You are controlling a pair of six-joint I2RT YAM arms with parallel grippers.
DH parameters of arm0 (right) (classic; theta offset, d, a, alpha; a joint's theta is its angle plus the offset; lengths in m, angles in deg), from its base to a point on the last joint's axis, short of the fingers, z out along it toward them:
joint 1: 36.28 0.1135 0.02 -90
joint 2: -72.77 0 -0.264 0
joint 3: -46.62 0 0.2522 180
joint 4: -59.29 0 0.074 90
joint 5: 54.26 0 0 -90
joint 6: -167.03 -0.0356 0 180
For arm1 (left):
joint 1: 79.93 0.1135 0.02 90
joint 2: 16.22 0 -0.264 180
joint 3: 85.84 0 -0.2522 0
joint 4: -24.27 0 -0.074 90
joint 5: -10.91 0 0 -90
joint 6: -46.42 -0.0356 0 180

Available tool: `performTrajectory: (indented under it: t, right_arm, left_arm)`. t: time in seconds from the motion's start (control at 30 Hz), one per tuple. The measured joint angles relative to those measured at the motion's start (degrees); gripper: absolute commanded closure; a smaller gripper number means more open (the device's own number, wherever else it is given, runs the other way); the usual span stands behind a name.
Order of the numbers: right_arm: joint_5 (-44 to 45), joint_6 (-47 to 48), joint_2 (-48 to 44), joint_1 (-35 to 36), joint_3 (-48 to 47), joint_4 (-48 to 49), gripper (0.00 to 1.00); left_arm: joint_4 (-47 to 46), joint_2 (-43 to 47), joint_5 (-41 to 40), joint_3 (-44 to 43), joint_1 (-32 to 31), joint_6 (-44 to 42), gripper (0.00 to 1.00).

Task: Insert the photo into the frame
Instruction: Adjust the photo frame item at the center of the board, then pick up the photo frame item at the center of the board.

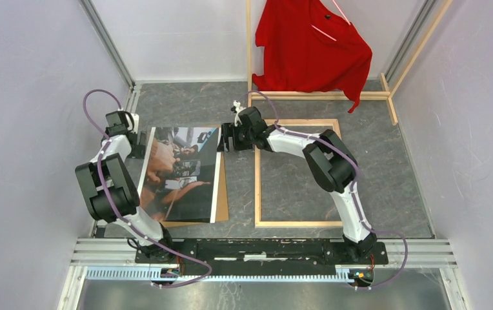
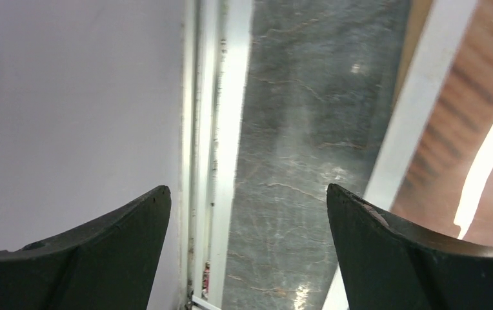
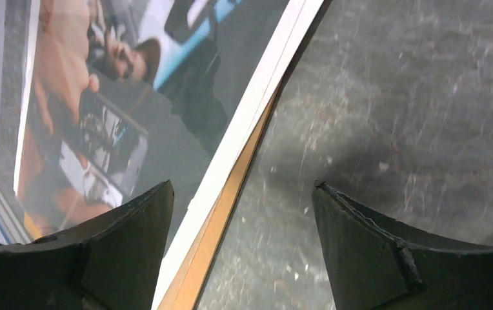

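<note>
The photo lies face up on the backing board, left of the frame (light wood showing). A narrow strip of bare table separates board and frame. The right gripper hovers over the photo's far right edge, fingers spread and holding nothing. The left gripper, fingers equally spread, sits at the photo's left edge beside the wall.

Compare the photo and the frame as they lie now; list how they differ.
The photo is a solid dark print; the frame is a thin light-wood outline with the grey table showing through. The photo lies skewed on a brown board; the frame lies square, directly on the table. Both are large rectangles lying flat.
</note>
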Motion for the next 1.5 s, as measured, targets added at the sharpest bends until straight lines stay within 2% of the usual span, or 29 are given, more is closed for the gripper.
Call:
performTrajectory:
  t: [0.23, 0.4, 0.63, 0.9, 1.5]
  right_arm:
    - [0.7, -0.4, 6.6, -1.1, -8.1, 2.6, 0.15]
    - [2.1, -0.9, 11.6, -2.1, -14.2, 5.6, 0.15]
    - [2.7, -2.0, 17.6, -3.1, -21.4, 9.9, 0.16]
    - [2.0, -4.4, 21.0, -4.0, -24.6, 14.3, 0.17]
    - [-4.3, -10.9, 23.0, -4.4, -24.6, 21.8, 0.2]
  left_arm:
    - [-3.7, -1.2, -7.2, -0.4, 0.0, 0.1, 0.08]
    - [-5.4, -6.7, -8.5, -0.4, 0.0, 0.2, 0.1]
    - [-7.6, -8.8, -10.0, -2.0, -2.2, 0.6, 0.11]
    - [-8.1, -9.0, -9.9, -2.2, -4.2, 0.6, 0.11]
    - [-8.9, -8.9, -9.4, -1.6, -5.5, 0.6, 0.12]
